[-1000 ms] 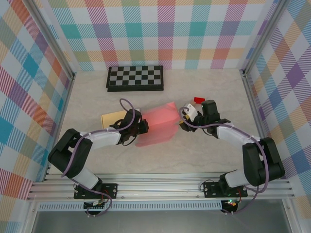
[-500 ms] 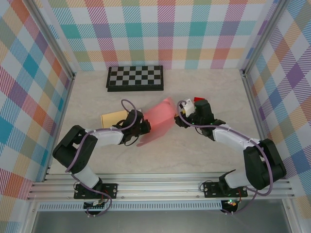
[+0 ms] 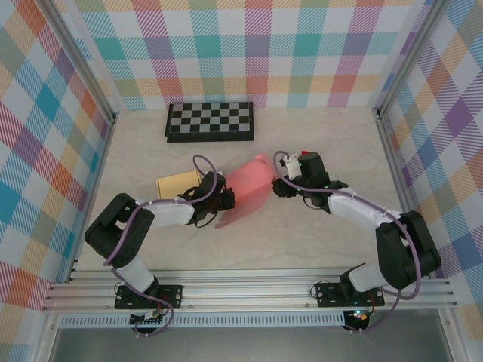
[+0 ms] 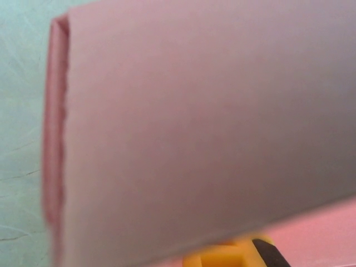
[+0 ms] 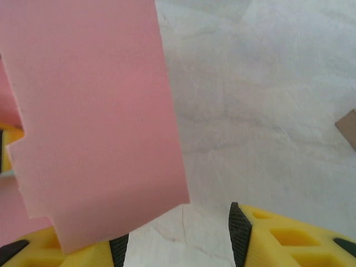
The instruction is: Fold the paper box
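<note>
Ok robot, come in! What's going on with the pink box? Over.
Left gripper shut on pink paper box. Right gripper open, at the box's far edge. Chessboard well behind, not in the way. Over.

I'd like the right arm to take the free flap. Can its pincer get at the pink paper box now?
Likely yes: the right pincer stands open right at the pink paper box edge, with nothing between them.

The left forearm is extended toward 2 o'clock, the left gripper (image 3: 221,199) clamped on the paper box (image 3: 249,183). The right forearm is angled toward 10 o'clock, the right gripper (image 5: 178,223) held with jaws apart.
</note>
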